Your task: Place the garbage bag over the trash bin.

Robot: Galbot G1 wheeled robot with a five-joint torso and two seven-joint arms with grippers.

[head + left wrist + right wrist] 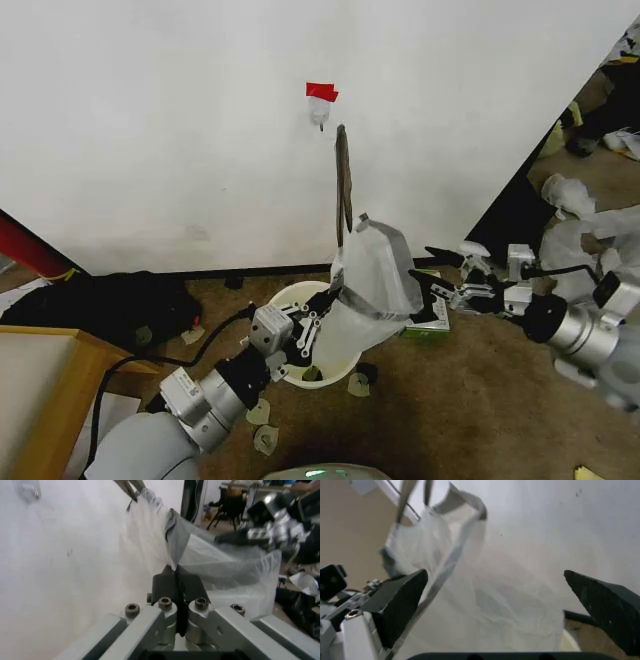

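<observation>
Our left gripper point(325, 300) pinches the bag point(372, 285) over the bin point(290, 300); right gripper point(432, 282) gapes. Flimsy, slippery film: we judge the hem best.

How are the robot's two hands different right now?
The left tool is shut on the garbage bag, pinching its edge over the trash bin. The right tool is wide open, its fingers holding nothing. The left is by the bin; the right sits beside the bag.
</observation>
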